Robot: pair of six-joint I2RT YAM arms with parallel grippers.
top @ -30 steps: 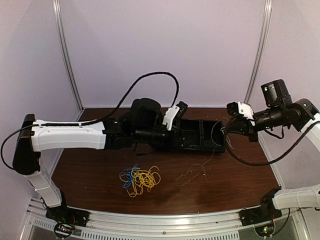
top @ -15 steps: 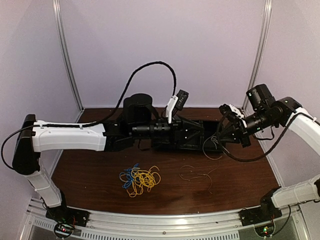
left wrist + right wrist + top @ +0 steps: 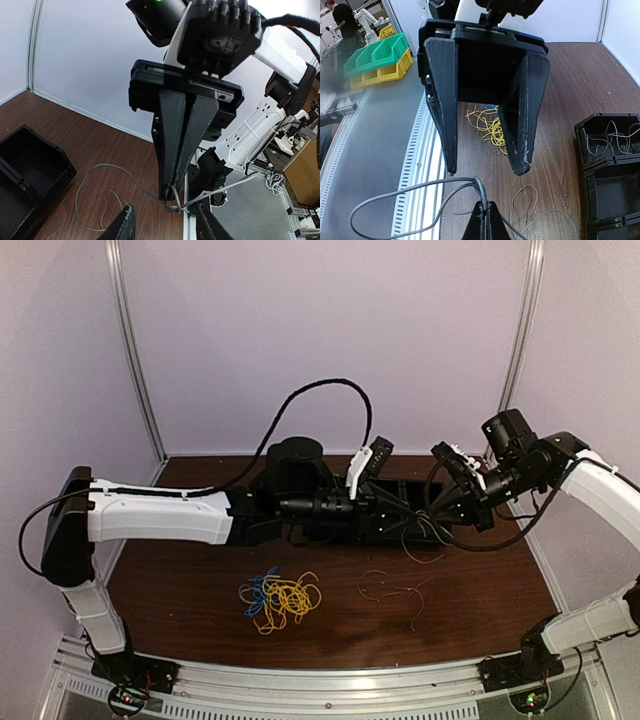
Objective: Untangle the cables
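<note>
A pale grey cable (image 3: pixel 107 167) is pinched in my right gripper (image 3: pixel 485 212), which is shut on it; loops trail off to both sides (image 3: pixel 395 192). My left gripper (image 3: pixel 165 209) faces it tip to tip, open, its fingers either side of the cable's knot and touching nothing. From above, both grippers (image 3: pixel 395 508) (image 3: pixel 437 510) meet over the black bins. A yellow and blue cable bundle (image 3: pixel 280 597) lies on the table, away from both arms. More loose grey cable (image 3: pixel 395 590) lies on the wood to its right.
Black bins (image 3: pixel 375 530) stand in a row at the back of the table; one (image 3: pixel 610 137) holds several grey wires. The metal rail (image 3: pixel 330 685) runs along the near edge. Purple walls close in the back and sides.
My right gripper has swung left and down with the grey cable, closing on the left gripper. The left gripper has shifted slightly right. The loose grey cable on the table has moved.
</note>
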